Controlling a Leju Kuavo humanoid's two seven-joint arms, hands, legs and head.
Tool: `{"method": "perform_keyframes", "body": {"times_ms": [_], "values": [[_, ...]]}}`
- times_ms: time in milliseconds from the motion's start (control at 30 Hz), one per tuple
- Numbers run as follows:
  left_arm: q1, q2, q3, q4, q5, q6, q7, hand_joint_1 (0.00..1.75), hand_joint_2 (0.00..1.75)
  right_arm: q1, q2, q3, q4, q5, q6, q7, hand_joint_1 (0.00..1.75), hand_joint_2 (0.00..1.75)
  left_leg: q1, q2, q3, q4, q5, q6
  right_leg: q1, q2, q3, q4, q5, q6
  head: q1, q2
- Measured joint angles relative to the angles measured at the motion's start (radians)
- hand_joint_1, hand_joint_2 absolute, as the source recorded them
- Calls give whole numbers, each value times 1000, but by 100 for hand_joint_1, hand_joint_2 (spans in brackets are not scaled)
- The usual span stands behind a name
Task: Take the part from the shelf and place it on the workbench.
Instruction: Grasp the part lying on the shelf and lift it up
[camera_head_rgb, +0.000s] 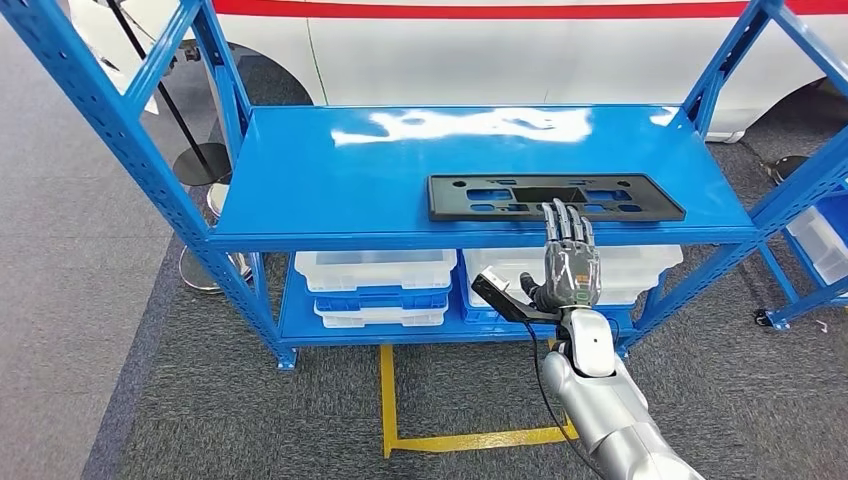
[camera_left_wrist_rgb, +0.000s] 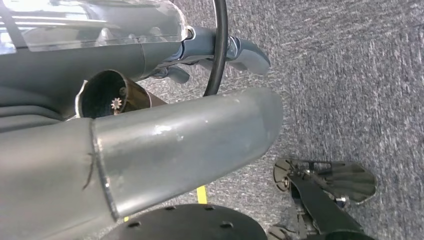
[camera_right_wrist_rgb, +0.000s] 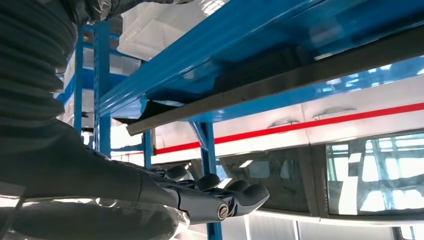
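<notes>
The right hand (camera_head_rgb: 570, 262) is raised in front of the blue shelf (camera_head_rgb: 330, 180), fingers stretched out and apart, holding nothing; its fingertips reach the near edge of the black part (camera_head_rgb: 556, 196), a flat, long plate with cut-outs that lies on the upper shelf board just ahead of the hand, running crosswise to the fingers. In the head view the fingertips overlap the plate's near rim, but whether they touch it or hover just above cannot be told; the right wrist view shows the fingers (camera_right_wrist_rgb: 235, 192) extended and apart, with the plate's thin dark edge (camera_right_wrist_rgb: 280, 92) close beyond them. The step in hand looks like the reach and first contact. Since the plate is thin and lies flat on the board, a grip from above will find little to hold; a good way would be to draw the near edge toward the hand until it overhangs the shelf lip, then pinch it with the thumb below and the fingers on top. Gripping near the plate's middle would keep it level, as an off-centre hold may let the far end droop or catch a shelf post. The left hand (camera_left_wrist_rgb: 150, 150) hangs down over grey carpet; whether its fingers are apart or curled cannot be told.
</notes>
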Motion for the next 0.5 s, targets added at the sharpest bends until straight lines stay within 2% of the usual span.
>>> {"method": "perform_keyframes", "body": {"times_ms": [67, 100, 133, 200, 300, 333, 367, 433, 467, 500], "values": [[0, 0, 0, 0, 0, 0, 0, 0, 0, 0, -2, -1, 0, 0, 0, 0, 0, 175, 0, 0, 13, 2, -11, -6, -2, -1, 58, -136, 80, -3, 0, 0], [0, 0, 0, 0, 0, 0, 0, 0, 0, -1, -2, -1, 0, 0, 0, 0, 0, 175, -2, -1, 17, 3, -16, -9, -1, -2, 81, -187, 98, -6, 0, 0], [-1, 0, 0, 0, 0, 0, 0, 0, 0, -1, -3, -2, 0, 0, 0, 0, 0, 175, -3, -1, 18, 5, -19, -13, 2, -1, 95, -215, 102, -9, 0, 0], [-3, 0, 0, 0, 0, 0, 0, 0, 0, -1, -3, -2, 0, 0, 1, 0, 0, 175, -5, -2, 16, 5, -21, -21, 7, 0, 99, -226, 93, -16, 0, 0], [-4, 0, 0, 0, 1, 0, 0, 0, 0, -1, -4, -4, -1, 0, 1, 2, 0, 175, -4, -1, 15, 14, -35, -35, 4, 1, 107, -236, 92, -35, 0, 0], [-4, 0, 0, 0, 1, 1, 0, 0, 0, -1, -4, -6, -1, 0, 2, 3, 0, 175, -3, -1, 3, 44, -53, -39, 2, 1, 113, -241, 91, -42, 0, 0], [-4, 1, 0, 0, 2, 1, 0, 0, 0, -2, -4, -7, -1, -1, 2, 4, 0, 175, -2, 0, -23, 97, -79, -42, 0, 0, 118, -244, 90, -49, -1, 0], [-3, 1, 0, 0, 2, 1, 0, 0, 0, 0, -4, -9, -1, -2, 3, 5, 0, 175, -1, 0, -100, 240, -133, -46, 3, 0, 123, -244, 84, -57, -1, 0], [-2, 0, 0, 0, 2, 1, 0, 0, 0, 1, -4, -10, -1, -3, 4, 5, 0, 175, 0, 0, -132, 291, -142, -47, 5, 0, 125, -243, 81, -58, -1, 0], [-1, 0, 0, 0, 2, 2, 0, 0, 0, 2, -4, -10, -1, -3, 4, 5, 0, 175, 0, 0, -147, 303, -129, -47, 6, 0, 129, -242, 78, -58, -1, 0]]}}
